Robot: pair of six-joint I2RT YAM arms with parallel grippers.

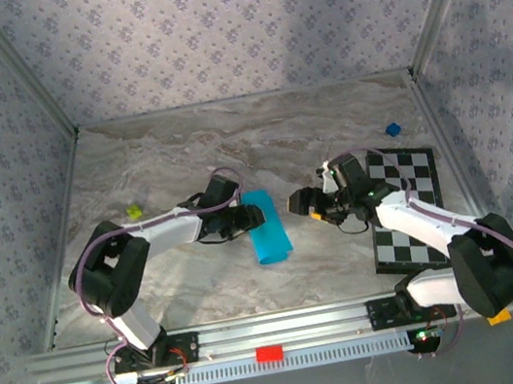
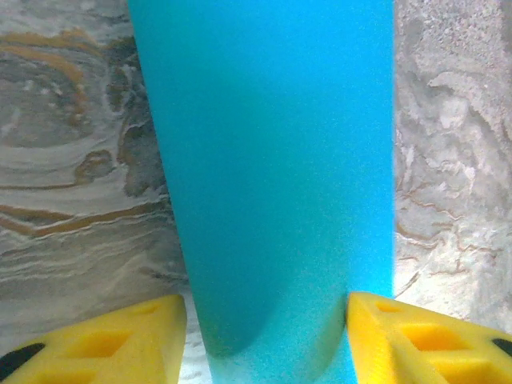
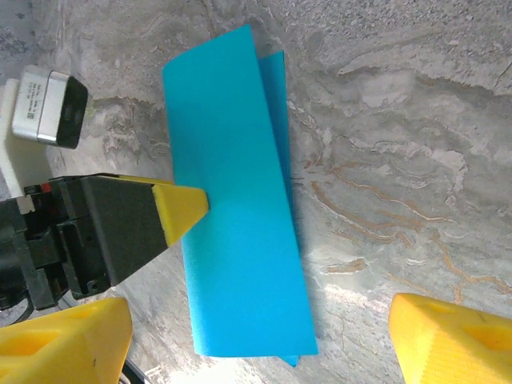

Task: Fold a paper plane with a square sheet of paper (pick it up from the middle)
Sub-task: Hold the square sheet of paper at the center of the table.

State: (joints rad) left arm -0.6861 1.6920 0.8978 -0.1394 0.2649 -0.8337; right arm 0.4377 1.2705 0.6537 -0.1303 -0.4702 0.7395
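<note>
The square sheet of paper [image 1: 267, 227] lies on the marble table, folded in half into a long bright cyan rectangle [image 3: 236, 216], its lower layer peeking out along one long edge. My left gripper [image 1: 256, 216] is at the sheet's left edge, open. Its yellow fingertips [image 2: 120, 340] stand either side of the paper strip's left edge, the right one over the paper. My right gripper [image 1: 295, 203] hovers just right of the sheet, open wide. Its fingertips [image 3: 456, 340] are spread beside the sheet's right edge without touching it.
A black-and-white checkered board [image 1: 407, 206] lies under the right arm. A tiny dark blue cube [image 1: 392, 129] sits behind it, and a small yellow-green piece [image 1: 134, 211] lies at the left. A red block [image 1: 269, 353] sits on the front rail. Patterned walls enclose the table.
</note>
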